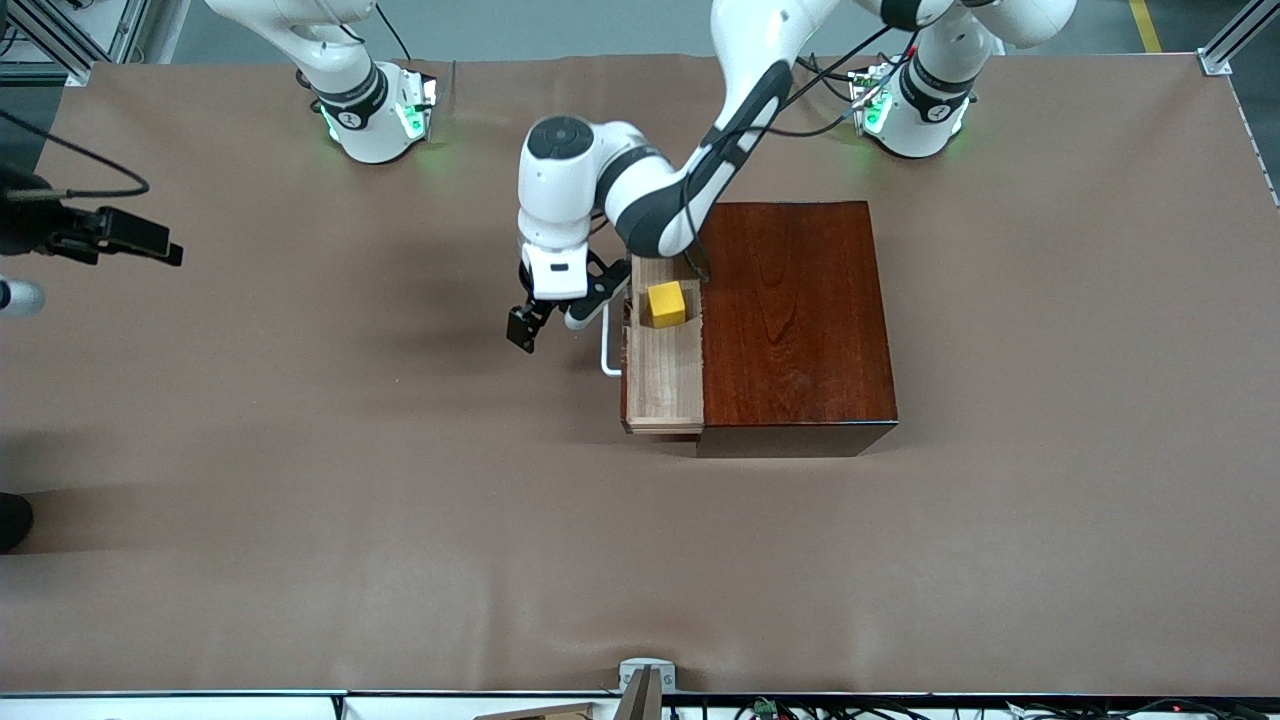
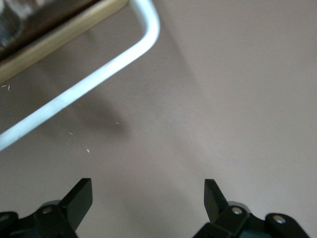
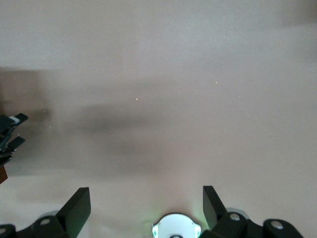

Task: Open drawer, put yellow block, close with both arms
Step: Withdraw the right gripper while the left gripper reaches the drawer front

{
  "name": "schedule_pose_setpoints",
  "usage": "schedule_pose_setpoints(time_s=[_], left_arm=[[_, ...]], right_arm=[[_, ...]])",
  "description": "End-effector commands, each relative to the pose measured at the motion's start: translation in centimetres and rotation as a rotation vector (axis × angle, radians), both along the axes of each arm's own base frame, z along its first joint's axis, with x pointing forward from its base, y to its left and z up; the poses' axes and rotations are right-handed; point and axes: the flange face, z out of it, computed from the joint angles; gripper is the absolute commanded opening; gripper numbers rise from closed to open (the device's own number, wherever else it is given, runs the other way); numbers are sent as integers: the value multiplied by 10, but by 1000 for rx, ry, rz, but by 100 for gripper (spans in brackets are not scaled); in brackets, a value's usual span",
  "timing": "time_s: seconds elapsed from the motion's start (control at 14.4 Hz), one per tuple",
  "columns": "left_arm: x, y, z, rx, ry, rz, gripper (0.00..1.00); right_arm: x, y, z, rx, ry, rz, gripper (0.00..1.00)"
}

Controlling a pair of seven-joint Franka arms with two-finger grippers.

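The dark reddish-brown box [image 1: 795,320] stands on the table with its pale-wood drawer [image 1: 665,370] pulled out toward the right arm's end. The yellow block [image 1: 666,304] lies in the drawer. My left gripper [image 1: 535,325] hangs open and empty over the table just beside the white handle [image 1: 608,355], not touching it. In the left wrist view the open gripper [image 2: 148,191] has only tablecloth between its fingers, with the handle [image 2: 99,79] and the drawer front [image 2: 54,39] ahead. My right gripper [image 3: 147,198] is open and empty, held high at the right arm's end; it is at the left edge of the front view.
The brown tablecloth [image 1: 400,520] covers the whole table. My black right gripper with its cable [image 1: 100,235] juts in at the right arm's end. The right arm's base [image 1: 375,110] and the left arm's base [image 1: 915,110] glow green at the robots' edge.
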Motion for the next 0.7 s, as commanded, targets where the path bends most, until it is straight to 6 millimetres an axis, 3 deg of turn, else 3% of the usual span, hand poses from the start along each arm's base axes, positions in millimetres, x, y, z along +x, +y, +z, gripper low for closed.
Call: schedule_pose_setpoints(time_s=[0.0,0.28,0.63], left_arm=[[0,-2,-12,49,-18,45,100],[5,19,-26,192,61,74,100],[41,72,-36,335,161,154,100]], right_arm=[[-44,12,-9,-28,-49,54,100],[-43,21,7,-30,-72,75,100],[-33,18,21,-58,-111,139,100]])
